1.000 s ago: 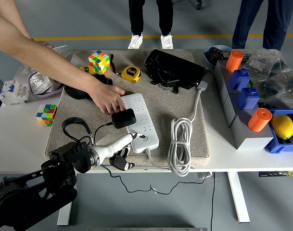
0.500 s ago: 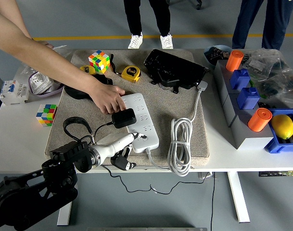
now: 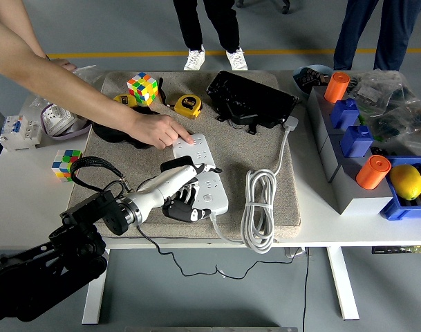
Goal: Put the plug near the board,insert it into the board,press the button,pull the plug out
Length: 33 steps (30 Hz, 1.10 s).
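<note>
The left hand [image 3: 177, 187] had shifted up over the board [image 3: 202, 171], its fingers [image 3: 189, 199] beside the black plug [image 3: 179, 166], while a person's hand [image 3: 157, 130] steadied the board's far end.

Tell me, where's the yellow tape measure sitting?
In the head view the yellow tape measure lies at the far side of the mat, between the Rubik's cube and the black bag.

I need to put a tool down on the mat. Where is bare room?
Free: the mat between the power strip and the coiled white cable. Crowded: the left, with the person's hand and the robot's left hand over the strip.
</note>
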Each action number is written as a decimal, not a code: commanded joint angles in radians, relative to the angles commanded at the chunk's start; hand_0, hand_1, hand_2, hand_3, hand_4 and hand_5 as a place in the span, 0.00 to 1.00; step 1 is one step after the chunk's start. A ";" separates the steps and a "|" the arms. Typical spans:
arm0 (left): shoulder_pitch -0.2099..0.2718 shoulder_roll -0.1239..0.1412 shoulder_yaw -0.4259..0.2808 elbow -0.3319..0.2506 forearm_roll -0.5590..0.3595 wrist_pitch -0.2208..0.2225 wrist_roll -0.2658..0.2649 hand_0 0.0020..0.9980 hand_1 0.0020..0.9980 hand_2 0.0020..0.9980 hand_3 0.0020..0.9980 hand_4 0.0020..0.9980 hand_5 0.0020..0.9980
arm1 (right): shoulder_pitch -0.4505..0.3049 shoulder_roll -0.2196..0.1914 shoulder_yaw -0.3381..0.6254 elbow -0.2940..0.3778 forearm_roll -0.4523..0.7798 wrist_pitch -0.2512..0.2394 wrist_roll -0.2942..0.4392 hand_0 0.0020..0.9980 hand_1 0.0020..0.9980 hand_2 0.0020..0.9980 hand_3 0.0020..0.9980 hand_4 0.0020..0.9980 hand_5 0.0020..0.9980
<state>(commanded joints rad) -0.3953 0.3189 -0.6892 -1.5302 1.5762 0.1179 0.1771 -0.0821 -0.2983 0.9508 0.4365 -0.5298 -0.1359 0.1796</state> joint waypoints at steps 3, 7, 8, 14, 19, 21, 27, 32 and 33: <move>0.005 -0.002 0.002 0.018 -0.066 0.074 -0.076 0.13 0.17 0.25 0.78 0.79 0.07 | 0.000 0.000 0.000 0.000 0.000 0.000 0.000 0.61 0.61 0.57 0.54 0.70 0.23; 0.012 -0.007 0.007 0.044 -0.194 0.147 -0.171 0.27 0.45 0.51 0.68 0.82 0.17 | -0.001 0.001 -0.002 -0.001 0.001 0.000 0.000 0.61 0.61 0.57 0.54 0.70 0.23; 0.014 -0.009 0.008 0.052 -0.234 0.162 -0.196 0.27 0.45 0.51 0.68 0.82 0.17 | 0.000 0.001 -0.003 -0.001 0.002 0.000 0.000 0.61 0.61 0.57 0.54 0.70 0.23; 0.018 -0.018 0.013 0.091 -0.429 0.225 -0.325 0.53 0.62 0.61 0.66 0.84 0.42 | 0.002 0.001 -0.002 0.000 0.002 0.001 0.000 0.61 0.61 0.57 0.54 0.70 0.22; 0.029 -0.031 0.011 0.123 -0.585 0.256 -0.419 0.69 0.70 0.70 0.67 0.86 0.52 | 0.003 -0.001 -0.006 -0.001 0.004 0.000 0.000 0.61 0.61 0.57 0.54 0.70 0.22; 0.032 -0.037 0.016 0.137 -0.650 0.269 -0.451 0.69 0.70 0.70 0.67 0.86 0.52 | 0.006 -0.001 -0.011 -0.004 0.006 0.000 -0.001 0.61 0.61 0.57 0.54 0.70 0.22; 0.036 -0.040 0.018 0.152 -0.739 0.288 -0.496 0.70 0.70 0.69 0.63 0.83 0.54 | 0.011 -0.001 -0.021 -0.006 0.013 0.001 -0.003 0.61 0.61 0.57 0.54 0.70 0.22; 0.028 -0.037 0.009 0.152 -0.721 0.287 -0.482 0.70 0.69 0.68 0.63 0.82 0.53 | 0.014 -0.003 -0.027 -0.010 0.019 -0.001 -0.004 0.61 0.61 0.57 0.54 0.71 0.23; 0.027 -0.036 0.007 0.151 -0.716 0.285 -0.477 0.70 0.69 0.68 0.63 0.82 0.53 | 0.014 -0.004 -0.028 -0.010 0.020 -0.001 -0.005 0.61 0.61 0.57 0.54 0.71 0.23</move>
<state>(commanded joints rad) -0.3684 0.2824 -0.6827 -1.3787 0.8603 0.4024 -0.3002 -0.0678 -0.3020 0.9232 0.4261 -0.5103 -0.1365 0.1750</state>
